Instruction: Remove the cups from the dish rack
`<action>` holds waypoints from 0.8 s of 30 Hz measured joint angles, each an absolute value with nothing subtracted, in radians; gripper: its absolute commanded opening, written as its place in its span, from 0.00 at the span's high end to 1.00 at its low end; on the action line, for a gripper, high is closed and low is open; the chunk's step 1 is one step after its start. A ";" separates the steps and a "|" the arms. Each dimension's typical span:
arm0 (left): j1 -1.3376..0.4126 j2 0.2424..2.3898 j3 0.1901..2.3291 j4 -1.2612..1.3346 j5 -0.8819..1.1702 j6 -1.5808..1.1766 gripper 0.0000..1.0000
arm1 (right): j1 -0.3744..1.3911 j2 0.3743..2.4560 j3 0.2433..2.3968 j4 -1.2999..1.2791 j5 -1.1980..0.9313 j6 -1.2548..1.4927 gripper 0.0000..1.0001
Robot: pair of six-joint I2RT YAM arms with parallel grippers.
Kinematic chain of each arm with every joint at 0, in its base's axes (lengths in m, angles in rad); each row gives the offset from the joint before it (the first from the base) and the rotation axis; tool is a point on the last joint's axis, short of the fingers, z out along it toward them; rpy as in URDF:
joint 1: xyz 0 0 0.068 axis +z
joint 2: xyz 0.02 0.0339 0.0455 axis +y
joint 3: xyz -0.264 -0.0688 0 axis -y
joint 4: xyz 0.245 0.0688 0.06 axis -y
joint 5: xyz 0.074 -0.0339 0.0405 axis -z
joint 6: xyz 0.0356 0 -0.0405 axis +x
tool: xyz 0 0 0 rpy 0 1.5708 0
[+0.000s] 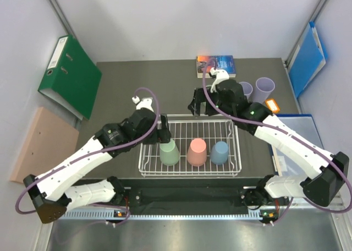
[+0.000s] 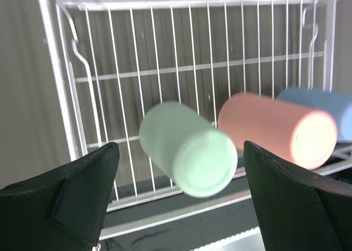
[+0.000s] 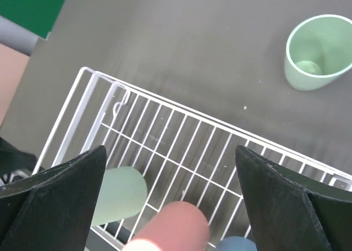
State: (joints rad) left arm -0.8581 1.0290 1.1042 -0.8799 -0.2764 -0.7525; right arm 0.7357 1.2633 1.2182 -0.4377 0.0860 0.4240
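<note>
Centre frame, your left gripper (image 2: pixel 180 147), jaws spread, frames a probably light, slippery pale green plastic tumbler (image 2: pixel 188 151); pinch its mid-wall.

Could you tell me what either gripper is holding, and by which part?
Nothing is held: the left gripper and the right gripper are both open and empty.

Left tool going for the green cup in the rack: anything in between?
Nothing visible. The left tool is open and aimed at the green cup, which shows unobstructed between its fingers in the wrist view. The salmon cup stands beside it, apart. Only the dish rack wires lie behind.
</note>
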 measured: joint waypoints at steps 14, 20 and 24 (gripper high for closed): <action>-1.088 1.119 1.063 -0.897 -0.349 -0.889 0.01 | 0.815 1.225 1.219 -0.426 0.139 0.448 0.00; -1.088 1.157 1.037 -0.901 -0.407 -0.919 0.01 | 0.818 1.163 1.217 -0.430 0.160 0.449 0.00; -1.088 1.209 1.038 -0.902 -0.436 -0.926 0.10 | 0.818 1.127 1.201 -0.435 0.168 0.449 0.01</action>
State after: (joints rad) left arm -1.0882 1.2087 1.0378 -0.9024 -0.4358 -0.9260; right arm 0.8181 1.1275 1.2015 -0.4355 0.1684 0.4492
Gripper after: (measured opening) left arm 0.987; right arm 0.995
